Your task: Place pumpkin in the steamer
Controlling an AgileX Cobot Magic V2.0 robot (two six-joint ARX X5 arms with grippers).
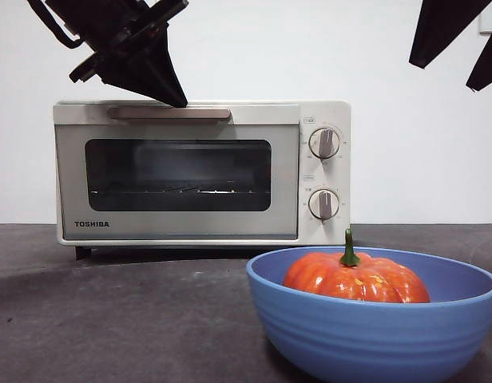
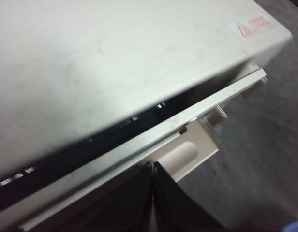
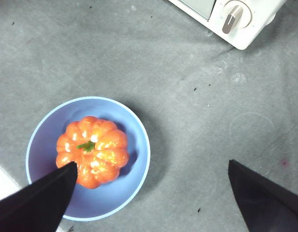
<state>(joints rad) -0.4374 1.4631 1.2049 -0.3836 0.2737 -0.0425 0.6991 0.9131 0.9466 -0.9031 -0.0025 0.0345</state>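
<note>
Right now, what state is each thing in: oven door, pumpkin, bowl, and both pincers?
Oven: upright on the table; its door looks shut from the front, though the left wrist view shows a dark gap along its top edge.
Pumpkin: upright in the bowl, stem up, not gripped.
Bowl: upright on the table, holding the pumpkin.
Left pincer: shut, at the door handle.
Right pincer: open, above the bowl.

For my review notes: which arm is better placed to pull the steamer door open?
Left. The left gripper, jaws shut, sits at the steamer's top bar handle. The right gripper hangs open over the pumpkin in the blue bowl.
</note>
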